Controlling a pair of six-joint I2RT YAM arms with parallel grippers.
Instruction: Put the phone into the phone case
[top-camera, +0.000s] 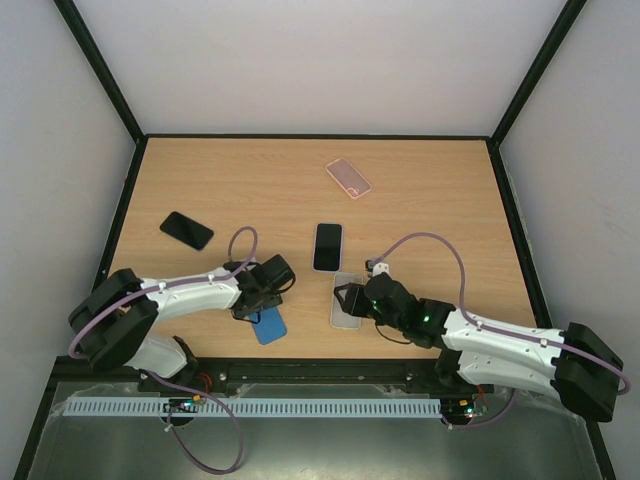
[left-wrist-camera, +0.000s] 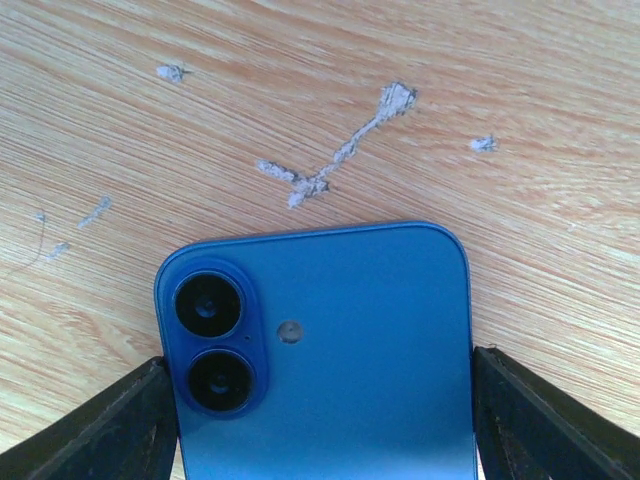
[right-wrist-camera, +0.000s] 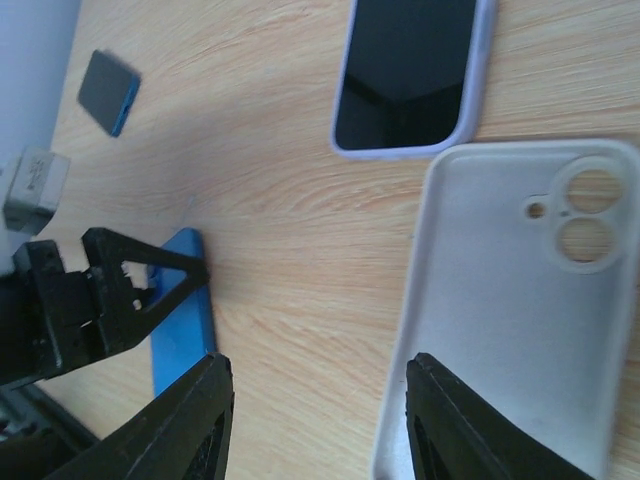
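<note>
1. Wood-grain table (top-camera: 440, 200) inside a white-walled booth, nothing fancy. It's scuffed with pale scrape marks (left-wrist-camera: 345, 150) just ahead of the left jaws.
2. Left gripper (top-camera: 260, 310) is down flat on the table. Both fingers (left-wrist-camera: 100, 430) look snug against the long edges of the blue phone (left-wrist-camera: 340, 360), so I'd call it clamped on. The phone sits right between the jaws, back side up, camera bumps toward one finger, top end poking out past the tips.
3. Right gripper (right-wrist-camera: 320, 420) is partly open and holding nothing, just bare wood between the jaws. The clear phone case (right-wrist-camera: 510, 300) lies open side up, with its long edge right at one finger and the rest outside the gap.
4. Handling guess: the phone is stiff, glassy and slick, with some weight to it. Pinching the long edges mid-body seems right, and flat faces would slip. The case looks light and bendy, so it'll probably skate around unless the right arm pins a corner or wall while the phone gets pressed in, camera end first.
5. Other stuff is well ahead of both jaws: a phone in a lilac case (right-wrist-camera: 405, 70) just past the clear one, a pink case (top-camera: 348, 178) and a black phone (top-camera: 186, 230).
</note>
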